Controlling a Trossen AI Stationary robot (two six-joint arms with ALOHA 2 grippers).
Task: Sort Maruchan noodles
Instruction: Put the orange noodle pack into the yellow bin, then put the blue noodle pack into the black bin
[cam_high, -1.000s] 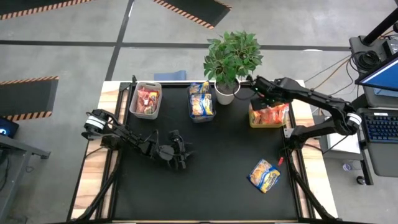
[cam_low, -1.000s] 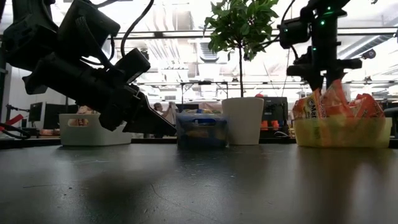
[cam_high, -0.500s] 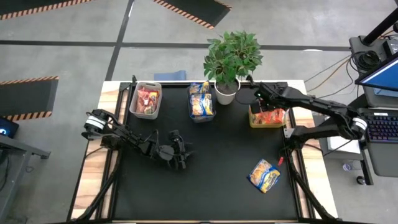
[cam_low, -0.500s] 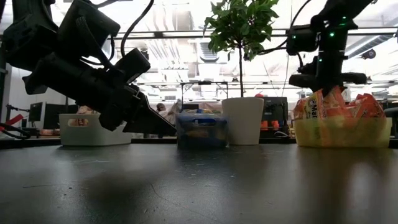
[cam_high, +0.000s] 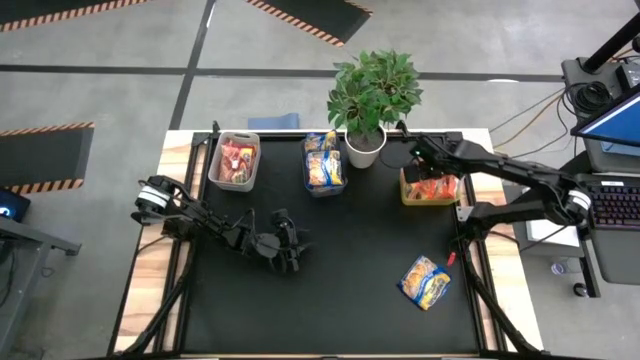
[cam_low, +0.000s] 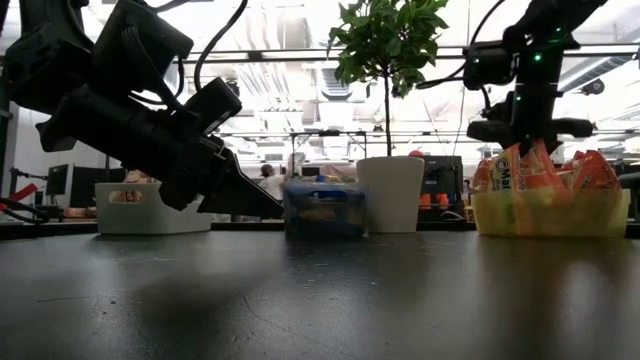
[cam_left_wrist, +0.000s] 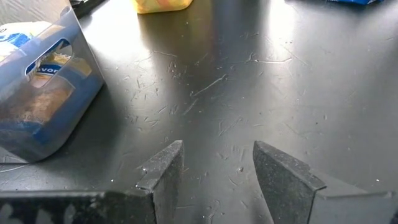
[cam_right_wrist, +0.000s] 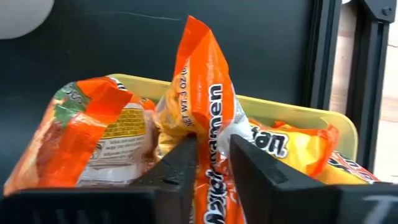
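Note:
My right gripper (cam_right_wrist: 214, 142) stands over the yellow bin (cam_high: 410, 196) at the table's far right, shut on an orange Maruchan packet (cam_right_wrist: 208, 81) that stands upright among other orange packets (cam_right_wrist: 93, 130). In the low view that packet (cam_low: 508, 176) rises above the bin's rim under the gripper (cam_low: 530, 130). One blue-and-yellow packet (cam_high: 425, 281) lies flat on the table, near right. My left gripper (cam_high: 287, 250) waits open above the bare table left of centre (cam_left_wrist: 217, 165). My right gripper pinches the orange packet across its printed middle (cam_right_wrist: 214, 121) between the two fingers, coming from above and pointing down. The packet stands upright with its upper end (cam_right_wrist: 198, 37) free past the fingertips. Its lower part sits in the yellow bin among the other packets.
A pale bin of red packets (cam_high: 234, 160) and a blue bin of blue-and-yellow packets (cam_high: 324, 166) stand along the far edge. A potted plant (cam_high: 368, 95) in a white pot stands between the blue and yellow bins. Bare dark tabletop (cam_high: 350, 250) fills the middle.
My right gripper has moved a little toward the table's right edge and slightly down over the yellow bin, carrying the orange packet with it; the packet now sits lower among the others. The left arm has kept still.

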